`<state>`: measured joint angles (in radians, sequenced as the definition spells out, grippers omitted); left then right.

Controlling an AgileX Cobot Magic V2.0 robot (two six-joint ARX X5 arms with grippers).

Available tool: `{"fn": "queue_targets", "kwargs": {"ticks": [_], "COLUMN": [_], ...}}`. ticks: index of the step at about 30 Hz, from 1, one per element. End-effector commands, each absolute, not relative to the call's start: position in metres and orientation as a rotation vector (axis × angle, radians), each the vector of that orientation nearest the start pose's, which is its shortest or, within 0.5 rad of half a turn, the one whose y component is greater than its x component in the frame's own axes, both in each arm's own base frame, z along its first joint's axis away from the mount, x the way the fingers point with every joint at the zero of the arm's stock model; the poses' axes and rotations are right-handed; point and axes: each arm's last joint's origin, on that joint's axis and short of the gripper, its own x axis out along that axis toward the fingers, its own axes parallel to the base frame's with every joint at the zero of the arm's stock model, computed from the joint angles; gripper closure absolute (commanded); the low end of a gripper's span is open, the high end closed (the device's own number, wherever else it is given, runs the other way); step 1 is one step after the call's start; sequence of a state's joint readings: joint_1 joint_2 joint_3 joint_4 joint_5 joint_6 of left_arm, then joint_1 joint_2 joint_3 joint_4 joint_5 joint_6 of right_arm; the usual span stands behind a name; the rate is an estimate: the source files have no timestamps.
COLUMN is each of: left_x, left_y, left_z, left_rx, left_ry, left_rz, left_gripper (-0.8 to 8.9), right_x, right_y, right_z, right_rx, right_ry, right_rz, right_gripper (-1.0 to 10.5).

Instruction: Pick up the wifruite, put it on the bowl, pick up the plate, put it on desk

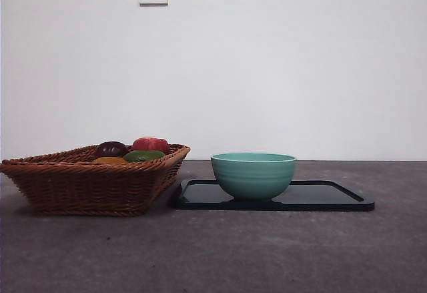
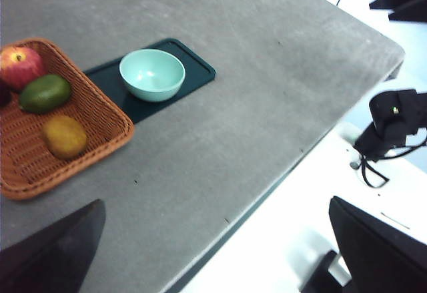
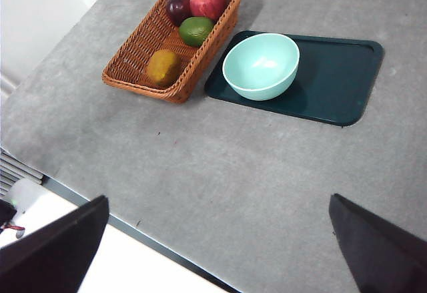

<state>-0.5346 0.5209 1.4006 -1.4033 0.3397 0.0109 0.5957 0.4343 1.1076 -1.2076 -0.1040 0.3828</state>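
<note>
The wifruite [image 1: 109,161] [image 2: 65,136] [image 3: 163,67], an orange-brown oval fruit, lies in the near end of a wicker basket. The mint-green bowl [image 1: 253,175] [image 2: 152,74] [image 3: 261,66] is empty and stands on the basket-side end of the plate [image 1: 333,196] [image 2: 193,66] [image 3: 340,73], a flat dark rectangular tray on the desk [image 1: 233,253]. My left gripper [image 2: 215,203] and right gripper [image 3: 219,198] both hover high above the desk near its front edge, open and holding nothing. Neither arm shows in the front view.
The brown wicker basket [image 1: 87,186] sits left of the plate, almost touching it. It also holds a red apple [image 1: 150,144], a green fruit [image 1: 142,155] and a dark purple fruit [image 1: 111,149]. A black device [image 2: 393,119] stands beyond the desk's edge.
</note>
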Motion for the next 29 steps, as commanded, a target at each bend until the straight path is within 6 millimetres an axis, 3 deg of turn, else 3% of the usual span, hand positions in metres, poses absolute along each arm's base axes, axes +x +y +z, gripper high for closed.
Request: {"fn": "queue_targets", "kwargs": {"ticks": [1, 7, 13, 24, 29], "left_x": [-0.02, -0.016, -0.015, -0.015, -0.015], "left_y": [0.001, -0.001, -0.002, -0.002, -0.002], "left_z": [0.411, 0.404, 0.405, 0.406, 0.405], "left_rx": [0.081, 0.094, 0.105, 0.107, 0.107], "left_ry": [0.518, 0.545, 0.523, 0.52, 0.52], "left_rz": [-0.882, -0.912, -0.926, -0.926, -0.926], "left_gripper": [1.61, 1.61, 1.61, 1.6, 1.6], "right_x": [0.017, 0.038, 0.079, 0.182, 0.244], "right_y": [0.015, 0.03, 0.058, 0.121, 0.145], "right_z": [0.368, 0.367, 0.358, 0.317, 0.297], "right_rx": [0.269, 0.254, 0.201, 0.169, 0.106], "right_ry": [0.667, 0.763, 0.928, 1.217, 1.319], "right_rz": [0.557, 0.528, 0.473, 0.386, 0.373], "right_gripper": [3.6, 3.6, 3.6, 3.6, 3.6]}}
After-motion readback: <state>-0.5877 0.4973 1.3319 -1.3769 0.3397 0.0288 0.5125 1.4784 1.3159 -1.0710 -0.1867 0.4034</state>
